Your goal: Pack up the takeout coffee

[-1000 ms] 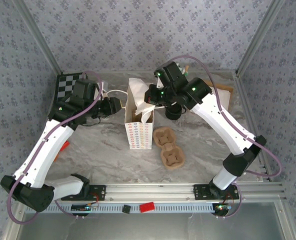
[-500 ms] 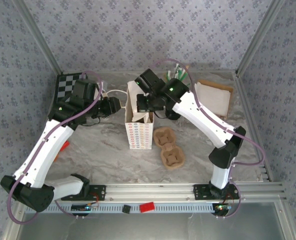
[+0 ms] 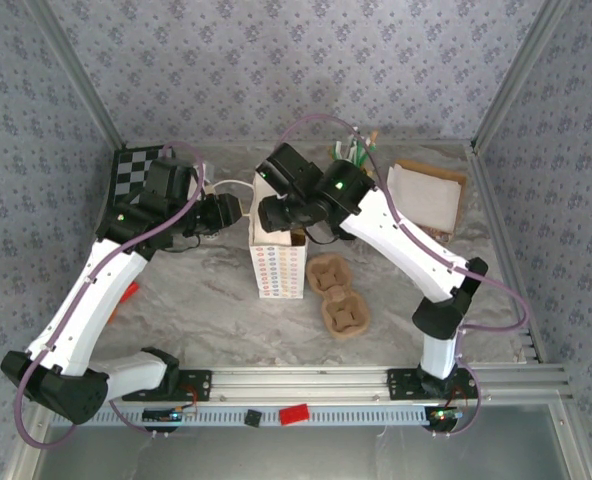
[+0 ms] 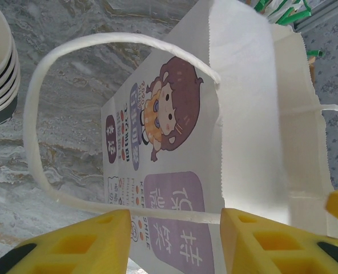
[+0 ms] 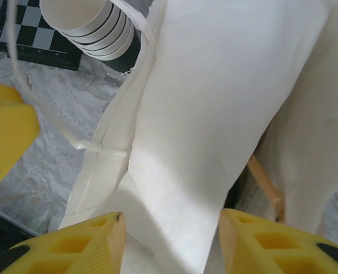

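Observation:
The takeout coffee is hidden from view. A white dotted paper bag (image 3: 278, 268) stands upright at the table's middle. My left gripper (image 3: 233, 211) sits at the bag's left side. In the left wrist view its yellow fingers (image 4: 83, 242) stand apart, and the bag's handle cord (image 4: 35, 142) runs across the gap without being pinched. My right gripper (image 3: 268, 218) hovers over the bag's mouth. Its fingers (image 5: 95, 240) are spread, with a white paper sheet (image 5: 226, 103) loose beneath them. The bag's printed side (image 4: 174, 131) faces the left wrist camera.
A two-cup pulp carrier (image 3: 336, 295) lies just right of the bag. A stack of nested cups (image 5: 95, 23) stands beside a checkerboard mat (image 3: 136, 170) at back left. Green straws (image 3: 354, 150) and a brown tray with napkins (image 3: 426, 195) are at back right.
The right arm shifted slightly over the bag's mouth, and its jaws went from shut to spread. The left arm stayed put.

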